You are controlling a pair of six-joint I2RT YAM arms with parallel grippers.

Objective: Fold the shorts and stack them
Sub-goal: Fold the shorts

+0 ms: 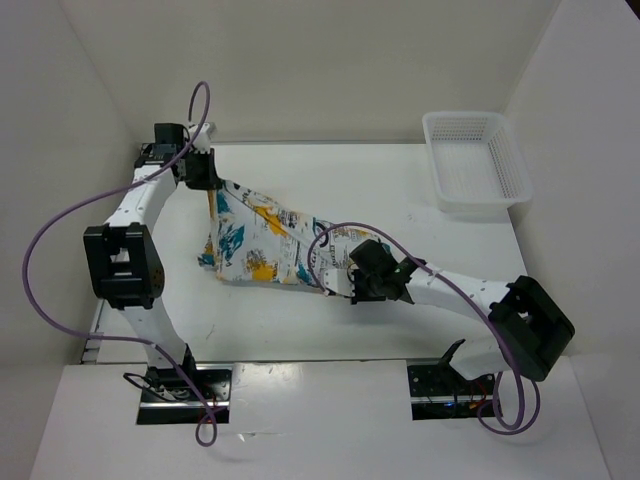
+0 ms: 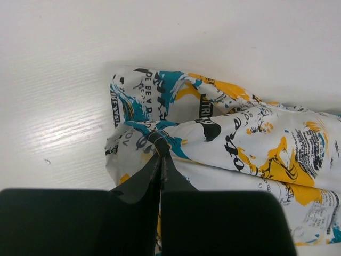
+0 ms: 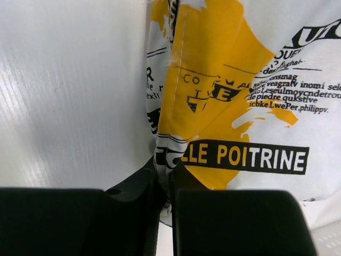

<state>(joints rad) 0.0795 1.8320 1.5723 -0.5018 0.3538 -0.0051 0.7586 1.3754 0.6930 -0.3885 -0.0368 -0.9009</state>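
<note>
One white table [image 1: 330, 320] fills the space, with white walls on its left, far and right sides. Two arms work over it. The left arm [image 1: 130, 250] runs up the left edge to the far left corner. The right arm [image 1: 480, 300] reaches from the near right corner toward the middle, lying low across the near right part of the surface.

One pair of shorts [image 1: 265, 250] lies left of the middle, drawn out on a slant between the two grippers. Its far end is raised near the far left corner and its other end is near the table's middle. The part toward the left edge sags in bunched folds.

One basket [image 1: 475, 160] sits in the far right corner, well apart from the shorts, with bare table between them.

There are two purple cables. The left cable [image 1: 40, 250] bows out past the left edge. The right cable [image 1: 320, 240] loops over the right end of the shorts.

The left gripper [image 2: 161, 152] is clenched on a gathered fold of the shorts. The right gripper [image 3: 162, 160] is clenched on a seamed edge beside a yellow patch and black lettering.
</note>
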